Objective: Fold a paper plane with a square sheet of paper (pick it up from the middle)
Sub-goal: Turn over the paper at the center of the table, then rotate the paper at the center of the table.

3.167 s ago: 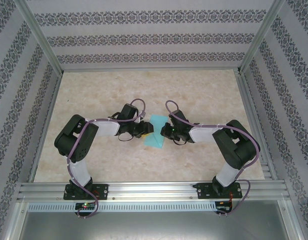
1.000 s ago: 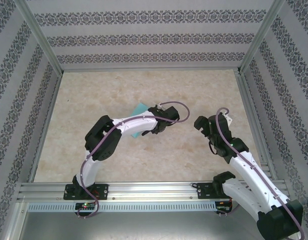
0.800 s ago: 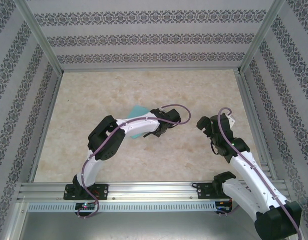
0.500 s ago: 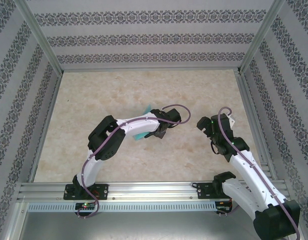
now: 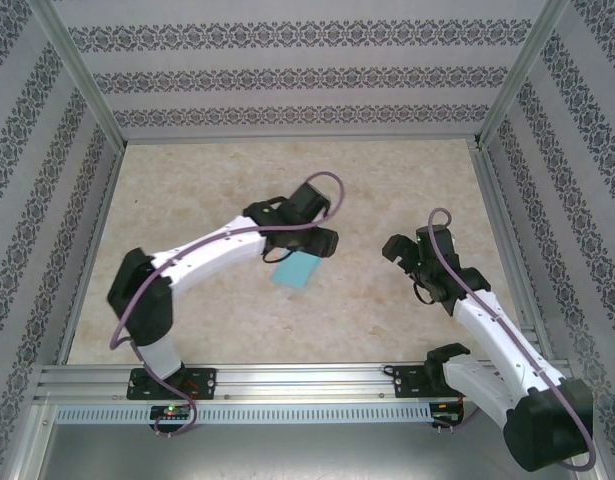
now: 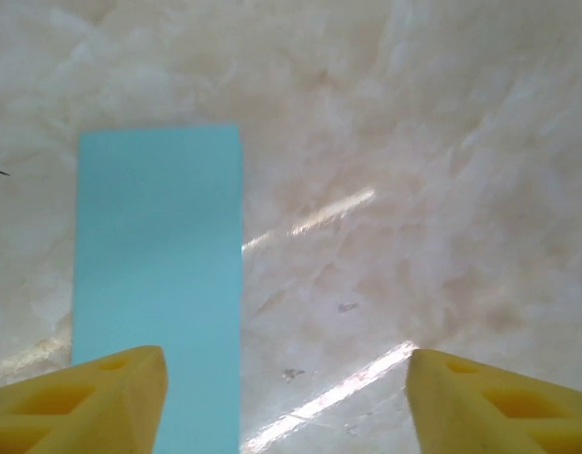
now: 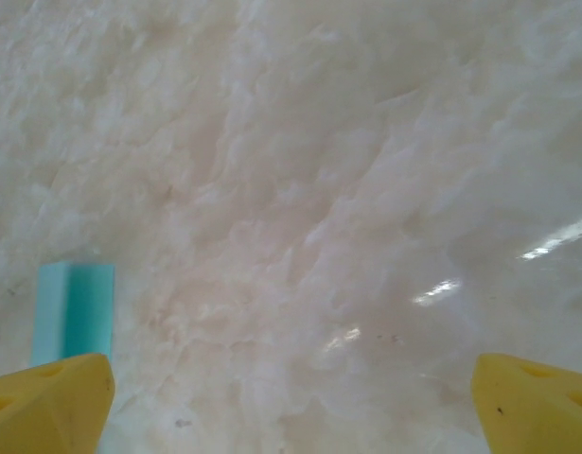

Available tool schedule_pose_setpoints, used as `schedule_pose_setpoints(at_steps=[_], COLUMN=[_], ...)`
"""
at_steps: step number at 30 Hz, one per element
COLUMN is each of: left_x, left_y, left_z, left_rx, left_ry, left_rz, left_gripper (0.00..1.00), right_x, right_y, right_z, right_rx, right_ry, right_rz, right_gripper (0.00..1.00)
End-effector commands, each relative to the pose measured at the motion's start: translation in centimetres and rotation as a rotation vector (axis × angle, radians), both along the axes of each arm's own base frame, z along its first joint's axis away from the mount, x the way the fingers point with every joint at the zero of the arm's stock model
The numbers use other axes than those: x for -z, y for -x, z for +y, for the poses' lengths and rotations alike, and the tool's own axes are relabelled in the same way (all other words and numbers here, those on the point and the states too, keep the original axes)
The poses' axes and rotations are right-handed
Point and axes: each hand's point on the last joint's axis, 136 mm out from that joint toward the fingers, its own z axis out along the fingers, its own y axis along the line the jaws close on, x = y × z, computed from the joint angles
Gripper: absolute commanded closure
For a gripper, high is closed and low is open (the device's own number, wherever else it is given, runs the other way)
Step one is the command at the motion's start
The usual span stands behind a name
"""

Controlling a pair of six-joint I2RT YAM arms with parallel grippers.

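Turquoise sheet of paper, folded to a flat rectangle, lies loose on the table just under the left gripper, its jaws wide and empty like the right gripper; unpinned, the fold may spring open or slide if nudged.
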Motion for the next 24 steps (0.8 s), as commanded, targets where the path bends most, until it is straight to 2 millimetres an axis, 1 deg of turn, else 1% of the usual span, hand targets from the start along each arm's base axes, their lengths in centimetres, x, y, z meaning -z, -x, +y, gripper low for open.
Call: schedule_pose_setpoints(at_steps=[1,5,7,8,10,11,13,16,17,19,22,24], left_x=[-0.4,1.0,2.2,2.7,3.8,4.3,5.3,6.4,6.6,6.8,6.8,6.8], left_y=[-1.4,-3.1,-3.6,-3.7,-3.8,-3.7,-3.6,-3.0,-2.8,-2.5,-2.2,-2.1], left_z=[1.4,6.7,9.8,11.0,13.9,15.0,17.1,19.1,19.6,20.3,20.8,20.8], left_rx=[-0.065,-0.236,-0.331,-0.368,-0.450,-0.479,-0.532,-0.579,-0.588,-0.598,-0.604,-0.601], left_ry=[0.158,0.224,0.232,0.233,0.227,0.225,0.223,0.227,0.229,0.230,0.228,0.227], left_rz=[0.025,0.067,0.083,0.086,0.094,0.103,0.122,0.156,0.163,0.168,0.165,0.164], left_gripper=[0.24,0.15,0.10,0.08,0.02,0.00,0.00,0.00,0.00,0.00,0.00,0.00], right_x=[-1.3,-1.9,-1.8,-1.5,-1.2,-1.1,-0.5,0.6,1.1,1.8,3.3,4.4], right_y=[-1.3,-2.1,-2.3,-2.3,-2.6,-2.6,-2.7,-2.6,-2.6,-2.6,-2.5,-2.5], right_z=[3.4,7.7,10.8,12.1,15.7,17.3,20.9,25.3,26.3,28.3,30.2,30.9], right_rx=[-0.114,-0.224,-0.303,-0.332,-0.416,-0.447,-0.519,-0.602,-0.618,-0.653,-0.693,-0.710], right_ry=[-0.075,-0.077,-0.064,-0.057,-0.044,-0.038,-0.036,-0.041,-0.041,-0.045,-0.030,-0.019], right_rz=[-0.058,-0.067,-0.048,-0.035,-0.023,-0.015,0.003,0.035,0.047,0.061,0.102,0.131], right_gripper=[0.04,0.10,0.14,0.18,0.27,0.31,0.42,0.54,0.57,0.60,0.61,0.62])
